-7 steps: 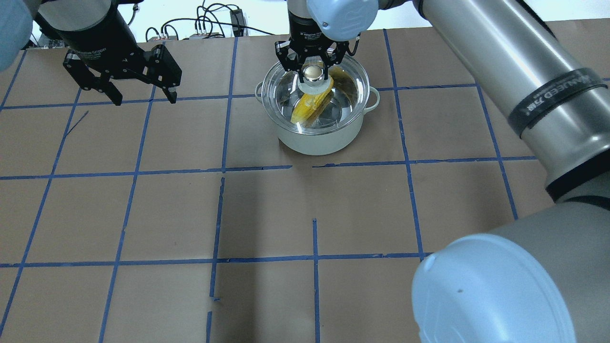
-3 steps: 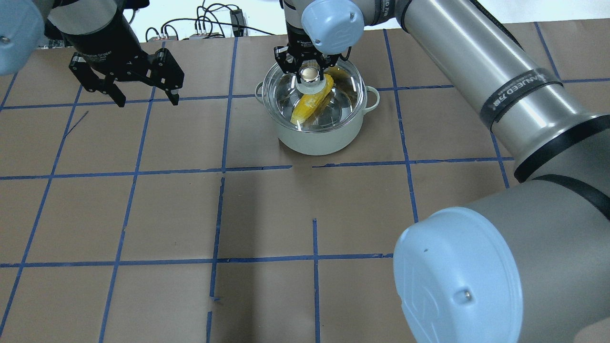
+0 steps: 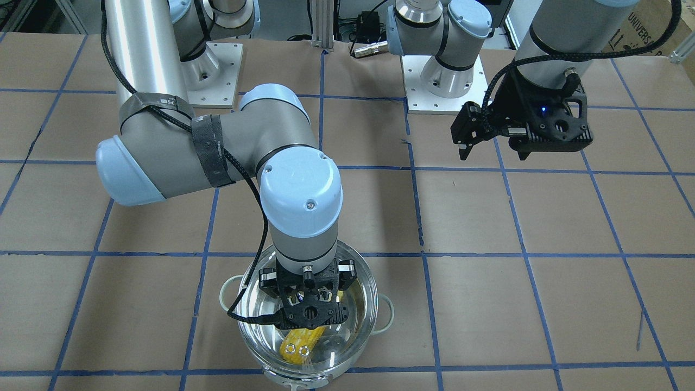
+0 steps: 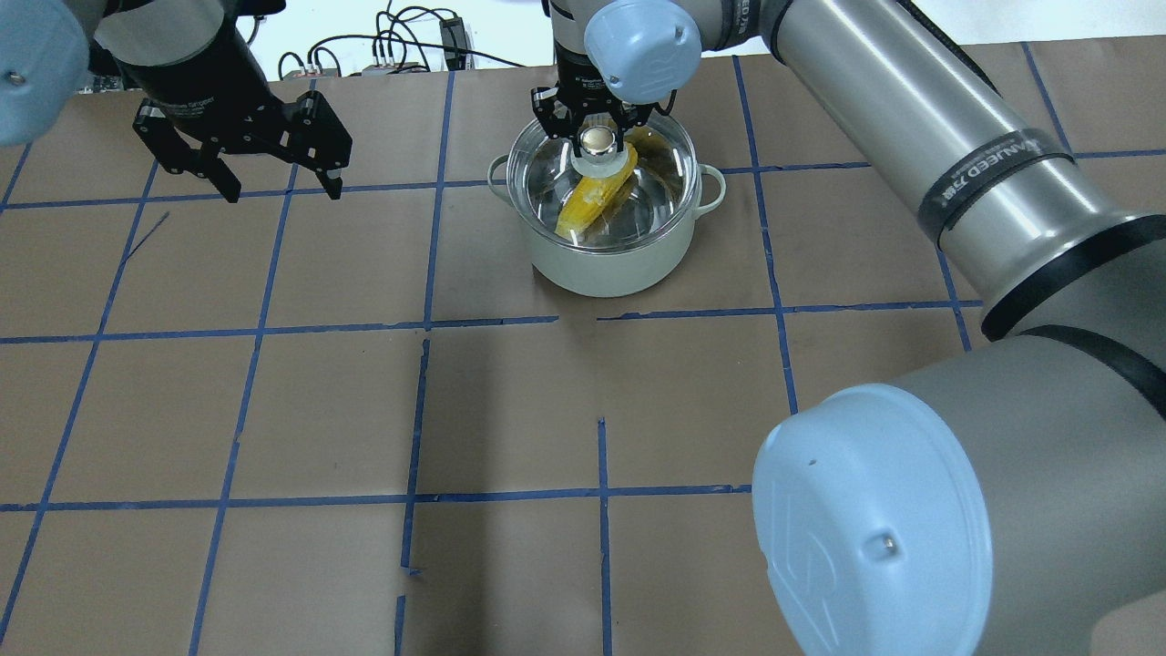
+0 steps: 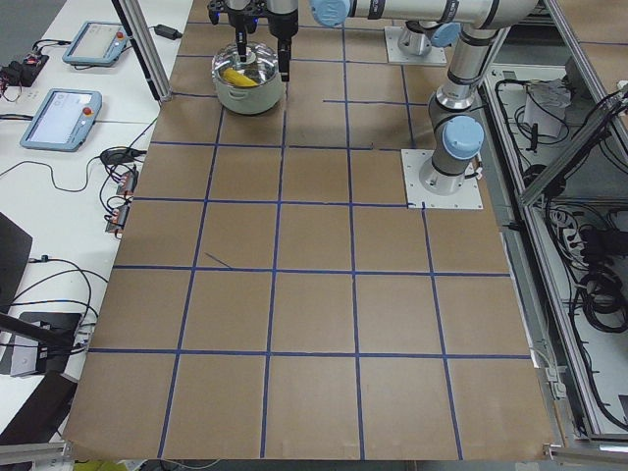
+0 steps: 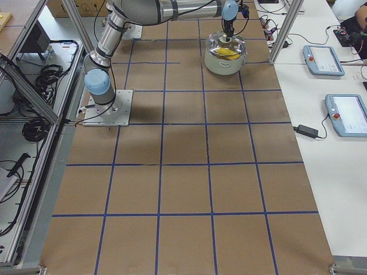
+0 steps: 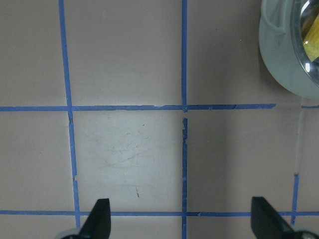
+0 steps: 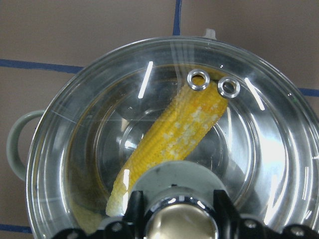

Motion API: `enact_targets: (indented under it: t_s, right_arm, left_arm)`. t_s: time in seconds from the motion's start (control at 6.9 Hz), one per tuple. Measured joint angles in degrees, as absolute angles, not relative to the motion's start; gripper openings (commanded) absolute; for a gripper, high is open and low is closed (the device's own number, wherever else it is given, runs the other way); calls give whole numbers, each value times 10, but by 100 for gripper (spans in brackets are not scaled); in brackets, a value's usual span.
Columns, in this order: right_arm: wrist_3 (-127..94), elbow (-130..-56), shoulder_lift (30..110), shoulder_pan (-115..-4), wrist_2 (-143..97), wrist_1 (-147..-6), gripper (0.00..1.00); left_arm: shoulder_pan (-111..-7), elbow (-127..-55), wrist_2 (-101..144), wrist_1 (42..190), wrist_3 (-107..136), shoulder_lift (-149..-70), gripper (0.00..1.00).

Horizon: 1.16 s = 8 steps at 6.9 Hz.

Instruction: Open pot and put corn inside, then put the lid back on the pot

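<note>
The white pot (image 4: pixel 619 264) stands at the far middle of the table. The yellow corn (image 4: pixel 583 205) lies inside it, seen through the clear glass lid (image 4: pixel 665 173) that rests on the pot's rim. My right gripper (image 4: pixel 597 137) comes straight down and is shut on the lid's knob. In the right wrist view its fingers (image 8: pixel 135 206) hug the knob above the corn (image 8: pixel 174 139) and the lid's two metal rings (image 8: pixel 198 79). My left gripper (image 4: pixel 278 191) hangs open and empty above the table, well to the left of the pot.
Brown paper with blue tape lines covers the table (image 4: pixel 510 410). Cables and a plug strip (image 4: pixel 401 55) lie past the far edge. The pot's edge shows at the top right of the left wrist view (image 7: pixel 279 59).
The right gripper has lowered the lid from a raised, slightly tilted pose down onto the pot's rim. The left gripper has shifted slightly.
</note>
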<state>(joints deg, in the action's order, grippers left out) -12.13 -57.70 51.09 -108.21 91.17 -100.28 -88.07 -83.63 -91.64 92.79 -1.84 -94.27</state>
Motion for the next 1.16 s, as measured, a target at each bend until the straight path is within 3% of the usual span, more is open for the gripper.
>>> enact_targets:
  t_s: [0.72, 0.87, 1.01, 1.16]
  right_arm:
    - [-119, -579, 507, -1083, 914, -1009, 24]
    - [-118, -578, 507, -1083, 914, -1009, 32]
    - [-117, -578, 507, -1082, 914, -1009, 89]
    - [-117, -578, 507, -1081, 913, -1008, 100]
  left_arm:
    - [-881, -838, -916, 928, -18, -941, 100]
    - [-881, -839, -917, 929, -18, -942, 100]
    - [-881, -839, -917, 929, -18, -942, 100]
    - [-881, -839, -917, 928, -18, -943, 100]
